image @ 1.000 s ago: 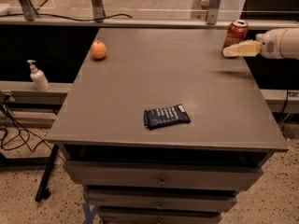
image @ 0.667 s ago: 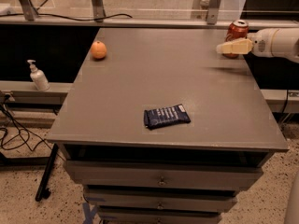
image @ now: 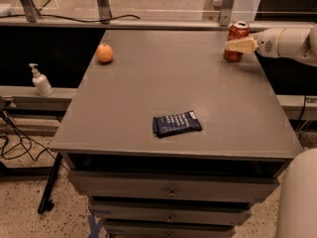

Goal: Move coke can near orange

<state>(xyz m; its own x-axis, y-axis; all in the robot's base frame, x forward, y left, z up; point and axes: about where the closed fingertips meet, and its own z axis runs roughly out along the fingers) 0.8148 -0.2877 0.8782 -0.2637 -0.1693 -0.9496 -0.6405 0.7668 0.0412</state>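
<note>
The red coke can [image: 236, 32] stands upright at the far right of the grey table top [image: 148, 98]. The orange [image: 104, 53] lies at the far left of the table, well apart from the can. My gripper [image: 237, 45] reaches in from the right edge, its cream fingertip lying across the front of the can at mid-height. The white arm [image: 290, 42] extends off to the right.
A dark blue snack packet [image: 176, 123] lies in the front middle of the table. A white pump bottle [image: 40, 81] stands on a ledge to the left. Drawers sit under the table top. Cables lie on the floor at left.
My gripper has moved left toward the can. The can has moved a little left; the orange and packet have not moved.
</note>
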